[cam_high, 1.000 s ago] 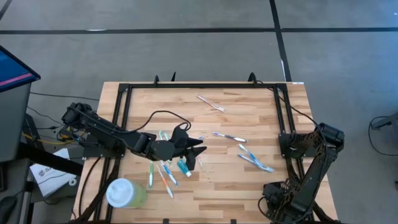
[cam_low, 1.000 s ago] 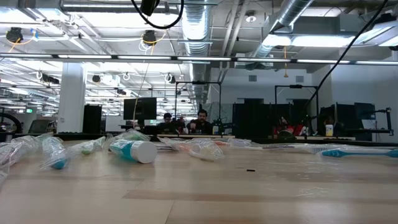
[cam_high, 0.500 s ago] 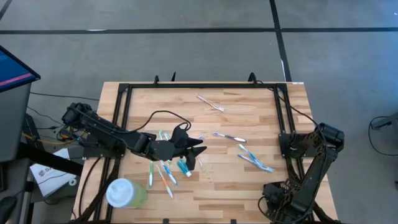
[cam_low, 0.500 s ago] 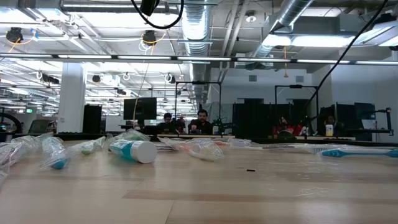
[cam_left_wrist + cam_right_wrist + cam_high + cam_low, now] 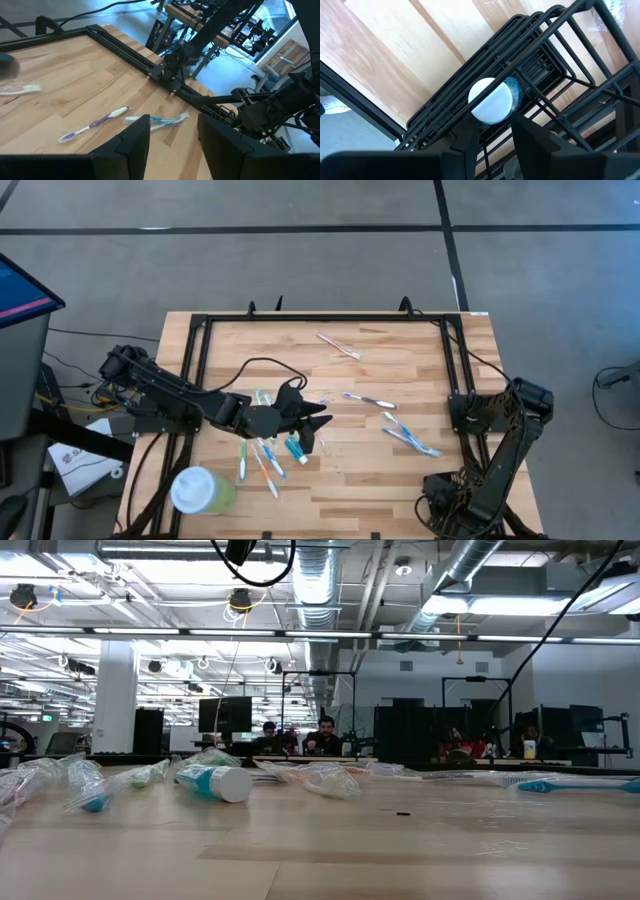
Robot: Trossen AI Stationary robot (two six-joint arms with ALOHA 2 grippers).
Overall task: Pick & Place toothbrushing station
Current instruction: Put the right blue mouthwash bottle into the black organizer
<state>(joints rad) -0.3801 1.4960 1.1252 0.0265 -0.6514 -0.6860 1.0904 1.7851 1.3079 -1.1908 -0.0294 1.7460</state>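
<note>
fingers [image 5: 135,137] of left gripper [image 5: 172,135] stay apart, empty; right gripper's [image 5: 495,132] too; nothing moved.

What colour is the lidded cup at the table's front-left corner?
Pale green cup with a white lid, clearest in the high view.

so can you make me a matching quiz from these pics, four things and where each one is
Things:
1. green cup
2. purple toothbrush
3. left pincer
4. right arm

Places (high view):
a. folded up at the table's right edge
b. at the table's lower left corner
c. open, mid-table, beside the teal toothpaste tube
d. lying flat on the wood, just right of centre, touching nothing

Pairs: 1-b, 2-d, 3-c, 4-a
</note>
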